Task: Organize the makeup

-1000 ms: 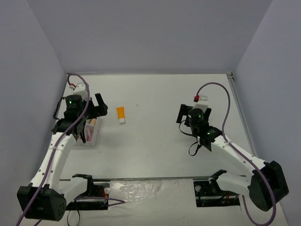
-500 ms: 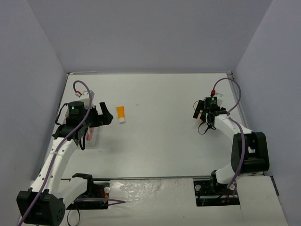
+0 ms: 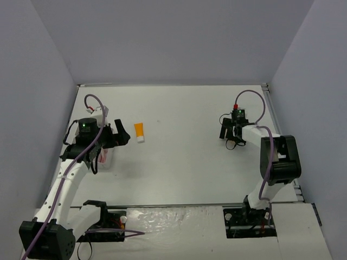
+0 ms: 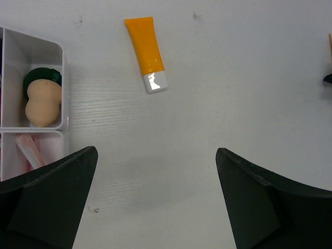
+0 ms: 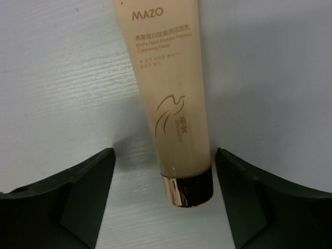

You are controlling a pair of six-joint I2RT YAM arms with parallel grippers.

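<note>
While left fingers [image 4: 46, 207] gape near the glossy orange tube [image 4: 147, 54], right fingers [image 5: 67, 202]—open—straddle a beige tube [image 5: 166, 93].

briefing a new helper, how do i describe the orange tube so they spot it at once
On the left half of the white table, look right of the white box under the left arm. The tube lies alone on the tabletop, outside the box. It is the only bright orange thing, with a white cap.
</note>
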